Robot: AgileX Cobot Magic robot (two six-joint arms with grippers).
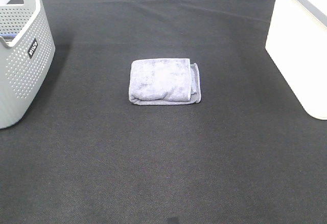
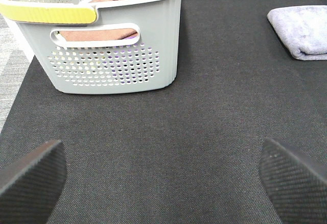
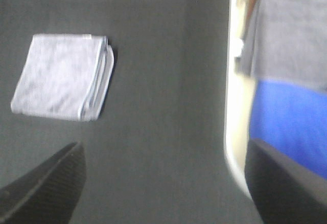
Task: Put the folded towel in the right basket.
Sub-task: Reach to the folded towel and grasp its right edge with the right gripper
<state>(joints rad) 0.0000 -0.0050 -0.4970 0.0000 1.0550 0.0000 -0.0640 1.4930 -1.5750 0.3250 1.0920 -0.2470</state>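
Note:
The folded lavender-grey towel [image 1: 164, 81] lies flat on the black mat near the middle of the table. It also shows in the left wrist view [image 2: 301, 29] and in the right wrist view [image 3: 64, 78]. The right basket [image 1: 301, 45] is white and stands at the right edge; its rim [image 3: 232, 106] shows in the right wrist view, with grey and blue cloth inside. My left gripper [image 2: 163, 183] is open and empty over bare mat. My right gripper [image 3: 163, 188] is open and empty, between the towel and the white basket. Neither arm shows in the exterior view.
A grey perforated basket [image 1: 20, 60] stands at the left edge; the left wrist view [image 2: 112, 55] shows folded cloths inside it. The black mat [image 1: 163, 173] covers the table.

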